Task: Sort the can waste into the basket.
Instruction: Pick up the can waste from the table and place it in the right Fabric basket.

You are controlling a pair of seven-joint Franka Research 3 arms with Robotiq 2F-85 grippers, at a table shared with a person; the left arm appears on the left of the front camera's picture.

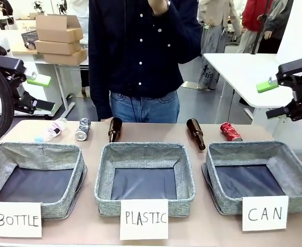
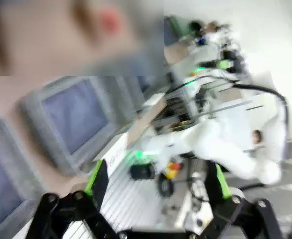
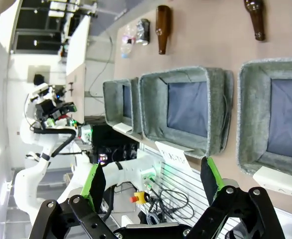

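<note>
Starting with the red can looks the sensible choice. It lies on its side near the table's far edge, toward the far right corner, just behind the CAN basket, which sits at the near right corner. The right gripper hangs above the table's right edge with its claw spread fully wide and nothing in it, so it can descend as it is. It should come down with one finger on each side of the can's narrow width rather than end to end, since crushed metal probably offers flatter faces there. One brown bottle lies near the can on the side toward the table's middle, apart from it, and the inner finger needs to stay clear of that neck. The can should be lifted above the basket's soft far wall before it travels toward the near edge. It is best released low over the dark bottom, so it does not bounce out. The silver can waits near the far edge toward the left corner, between a clear plastic bottle and another brown bottle. The left gripper is over the left edge, likewise wide open and empty. That can faces a long carry across the table, so it will want a firm, centred grip and enough height to pass the other two baskets.
</note>
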